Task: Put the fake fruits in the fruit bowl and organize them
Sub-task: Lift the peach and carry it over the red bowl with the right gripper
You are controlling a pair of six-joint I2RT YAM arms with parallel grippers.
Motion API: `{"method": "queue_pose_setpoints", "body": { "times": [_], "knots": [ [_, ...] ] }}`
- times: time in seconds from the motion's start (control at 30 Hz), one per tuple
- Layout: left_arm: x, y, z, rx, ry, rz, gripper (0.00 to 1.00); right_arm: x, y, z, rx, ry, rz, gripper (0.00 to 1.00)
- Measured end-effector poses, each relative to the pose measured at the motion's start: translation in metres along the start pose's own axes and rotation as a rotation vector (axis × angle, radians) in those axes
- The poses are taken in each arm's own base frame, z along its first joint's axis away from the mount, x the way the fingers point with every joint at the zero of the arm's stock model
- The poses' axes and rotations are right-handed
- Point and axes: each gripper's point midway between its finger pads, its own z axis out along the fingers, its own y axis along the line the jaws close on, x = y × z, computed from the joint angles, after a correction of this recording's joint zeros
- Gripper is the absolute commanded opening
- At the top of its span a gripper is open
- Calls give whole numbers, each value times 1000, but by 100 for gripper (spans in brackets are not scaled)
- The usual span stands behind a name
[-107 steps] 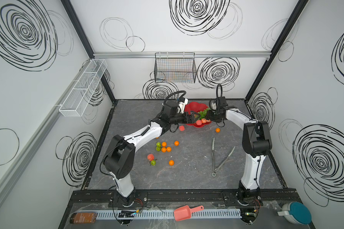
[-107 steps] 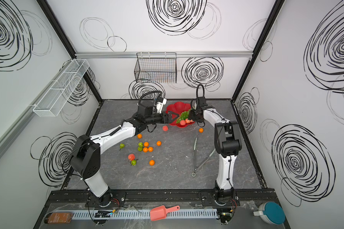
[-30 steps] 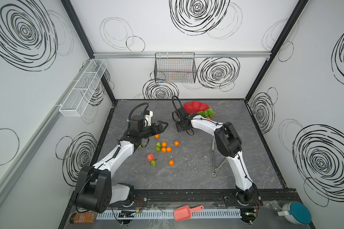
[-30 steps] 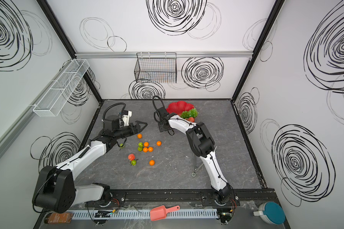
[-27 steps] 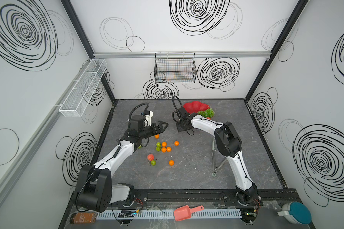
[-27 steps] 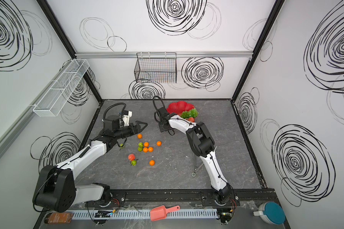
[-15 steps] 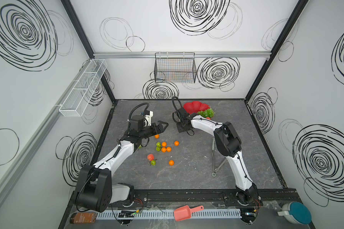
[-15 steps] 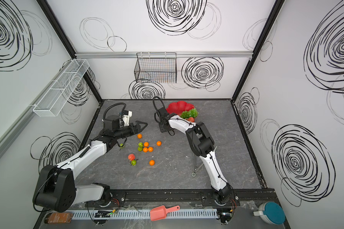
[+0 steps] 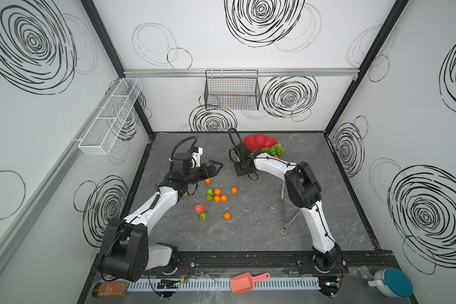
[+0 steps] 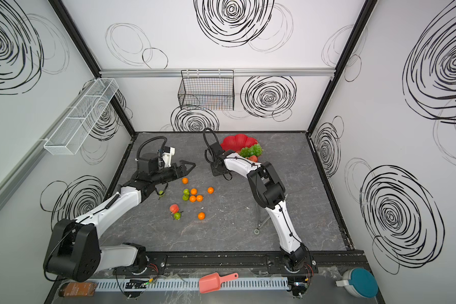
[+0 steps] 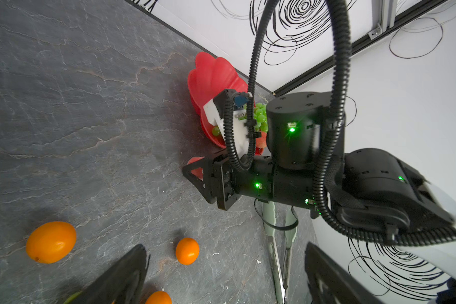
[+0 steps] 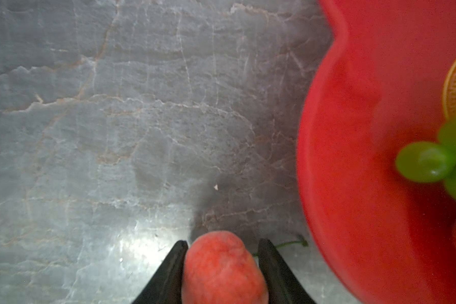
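While the right gripper [image 12: 223,243] has its fingers [image 12: 169,276] pressed on either side of a pink-red peach [image 12: 221,271], the red fruit bowl [image 12: 353,158] sits just beside them, grapes [image 12: 424,162] inside. Pinched only near the tips, the round peach may squirt out, or a finger may clip the scalloped rim. The left gripper [image 9: 217,168] hangs spread and empty.

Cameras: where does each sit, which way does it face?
Both top views: high at the front, looking down at the table; both arms whole.
Left wrist: faces across at the right arm and bowl; left claw at edge.
Right wrist: faces down beside the bowl; right claw grips a peach.
Shared: all show bowl and grapes.
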Motion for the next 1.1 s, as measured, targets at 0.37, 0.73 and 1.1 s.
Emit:
{"method": "queue_pose_setpoints", "body": {
  "times": [0.37, 0.73, 1.1],
  "knots": [
    [14, -36, 0, 16, -8, 139, 96, -4, -1, -69, -114, -78, 49, 46],
    [67, -73, 28, 43, 128, 241, 96, -9, -85, -105, -97, -154, 219, 45],
    [28, -104, 84, 66, 106, 229, 96, -10, -120, -100, -56, -154, 273, 45]
  ]
}}
